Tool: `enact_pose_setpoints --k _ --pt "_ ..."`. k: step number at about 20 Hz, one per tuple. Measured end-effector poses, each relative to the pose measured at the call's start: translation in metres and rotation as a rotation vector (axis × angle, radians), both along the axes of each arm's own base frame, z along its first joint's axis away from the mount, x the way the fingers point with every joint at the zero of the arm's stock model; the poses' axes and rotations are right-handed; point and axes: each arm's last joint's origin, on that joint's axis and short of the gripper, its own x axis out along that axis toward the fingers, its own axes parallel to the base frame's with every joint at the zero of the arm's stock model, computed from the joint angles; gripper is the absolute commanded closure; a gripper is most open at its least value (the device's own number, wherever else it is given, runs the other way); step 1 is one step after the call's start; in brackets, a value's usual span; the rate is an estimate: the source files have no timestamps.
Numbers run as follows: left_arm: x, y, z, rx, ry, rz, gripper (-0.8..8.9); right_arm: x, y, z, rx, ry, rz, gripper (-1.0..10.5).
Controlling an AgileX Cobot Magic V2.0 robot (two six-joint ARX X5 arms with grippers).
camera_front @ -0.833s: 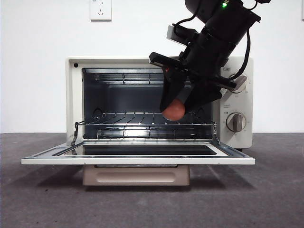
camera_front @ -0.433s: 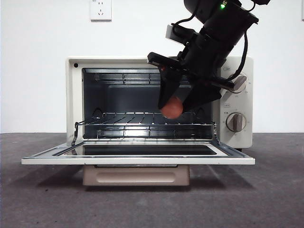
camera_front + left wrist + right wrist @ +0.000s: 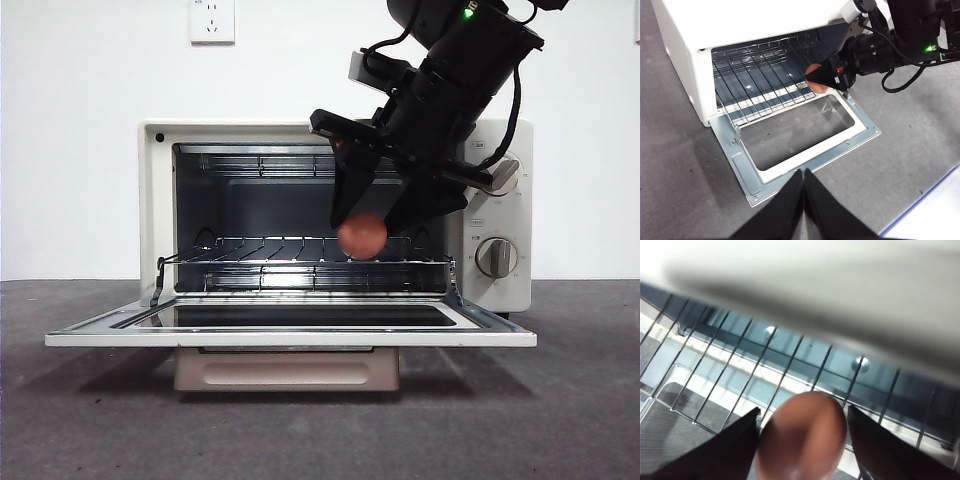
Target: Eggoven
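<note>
Right pincer (image 3: 362, 222) at open oven (image 3: 150, 200) mouth — egg (image 3: 362, 235) between jaws, on rack (image 3: 260, 250)

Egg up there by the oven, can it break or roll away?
It might.
1. The egg rests at the tip of the right gripper, on the wire rack. If it drops off, it could crack.
2. It is round and sits near the rack's front edge, so it might roll out onto the open door of the oven.
</note>
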Motion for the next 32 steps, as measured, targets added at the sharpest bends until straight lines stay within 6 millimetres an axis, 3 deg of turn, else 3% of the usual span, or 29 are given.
enact_pose_setpoints --k 11,15,19,21,25,32 --pt "0.003 -0.002 -0.001 0.005 0.008 -0.001 8.07 -0.025 -0.015 0.041 0.017 -0.049 -0.009 6.6" --pt "0.018 -0.008 -0.004 0.021 0.035 -0.008 8.07 -0.054 -0.03 0.077 0.053 -0.093 0.014 6.6" --pt "0.056 -0.014 -0.008 -0.043 0.044 -0.02 8.07 -0.098 -0.06 0.115 0.076 -0.159 0.039 6.6" --pt "0.081 -0.013 -0.022 -0.073 0.109 -0.018 8.07 -0.122 -0.077 0.131 0.084 -0.198 0.048 6.6" --pt "0.122 0.005 -0.075 -0.147 0.239 0.024 8.07 -0.168 -0.108 0.153 0.128 -0.292 0.053 6.6" --pt "0.147 0.024 -0.141 -0.184 0.374 0.097 8.07 -0.206 -0.135 0.166 0.174 -0.395 0.033 6.6"
